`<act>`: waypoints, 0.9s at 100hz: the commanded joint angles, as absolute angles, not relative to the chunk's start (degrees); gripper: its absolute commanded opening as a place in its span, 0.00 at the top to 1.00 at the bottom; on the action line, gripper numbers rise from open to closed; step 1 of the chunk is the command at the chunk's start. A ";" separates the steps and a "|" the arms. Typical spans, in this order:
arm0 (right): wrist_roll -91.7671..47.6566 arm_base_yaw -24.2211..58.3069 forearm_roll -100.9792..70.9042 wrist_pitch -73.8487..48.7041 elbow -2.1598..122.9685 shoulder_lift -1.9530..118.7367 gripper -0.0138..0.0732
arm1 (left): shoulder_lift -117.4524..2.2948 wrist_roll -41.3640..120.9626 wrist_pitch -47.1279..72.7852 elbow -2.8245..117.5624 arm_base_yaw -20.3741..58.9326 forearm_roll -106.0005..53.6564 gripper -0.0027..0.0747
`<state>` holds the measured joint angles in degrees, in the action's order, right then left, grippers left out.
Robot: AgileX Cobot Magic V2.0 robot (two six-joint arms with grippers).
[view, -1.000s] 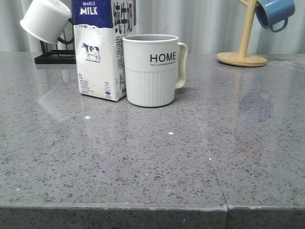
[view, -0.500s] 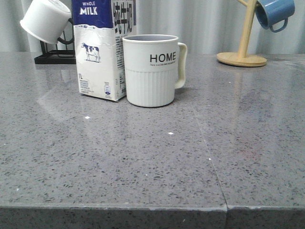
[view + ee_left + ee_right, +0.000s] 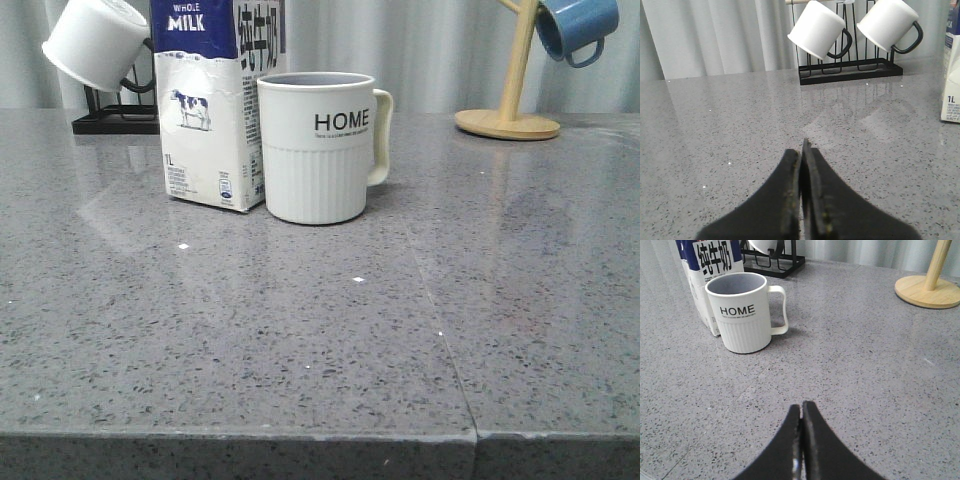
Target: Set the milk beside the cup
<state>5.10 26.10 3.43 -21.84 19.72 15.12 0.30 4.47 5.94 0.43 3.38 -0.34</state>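
Both grippers, left (image 3: 802, 150) and right (image 3: 801, 410), pressed together and empty; milk (image 3: 220, 100) upright at cup's (image 3: 318, 147) nine o'clock, seemingly placed.

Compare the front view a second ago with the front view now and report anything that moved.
Nothing visibly changed. The milk stands upright beside the cup as before, on its left in the front view. The white mug on the black rack and the blue mug on the wooden stand are where they were.
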 commanded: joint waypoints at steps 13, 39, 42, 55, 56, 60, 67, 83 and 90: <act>4.90 23.01 6.43 -17.23 20.67 15.59 0.92 | 1.97 3.86 1.46 -2.91 3.26 -0.94 0.99; 4.90 9.14 5.38 -8.78 13.44 15.26 0.92 | 1.97 3.86 1.46 -2.91 3.26 -0.94 0.99; 4.90 7.72 4.91 -8.17 12.56 14.88 0.92 | 1.97 3.86 1.46 -2.91 3.26 -0.94 0.99; 4.90 2.69 2.77 -8.01 8.55 11.76 0.92 | 1.97 3.86 1.46 -2.91 3.26 -0.94 0.99; 4.90 2.20 2.77 -7.92 8.35 11.49 0.92 | 1.97 3.86 1.46 -2.91 3.26 -0.94 0.99; 4.75 0.81 2.77 -7.75 7.05 10.86 0.92 | 1.97 3.86 1.46 -2.91 3.26 -0.94 0.99; 3.10 -1.17 2.47 -7.09 4.79 9.39 0.92 | 1.97 3.86 1.46 -2.91 3.26 -0.94 0.99; -2.92 -3.04 -3.93 -2.48 -0.59 3.94 0.92 | 1.97 3.86 1.46 -2.91 3.26 -0.94 0.99; -3.26 -3.11 -4.17 -3.40 -0.44 0.80 0.92 | 1.97 3.86 1.46 -2.91 3.26 -0.94 0.99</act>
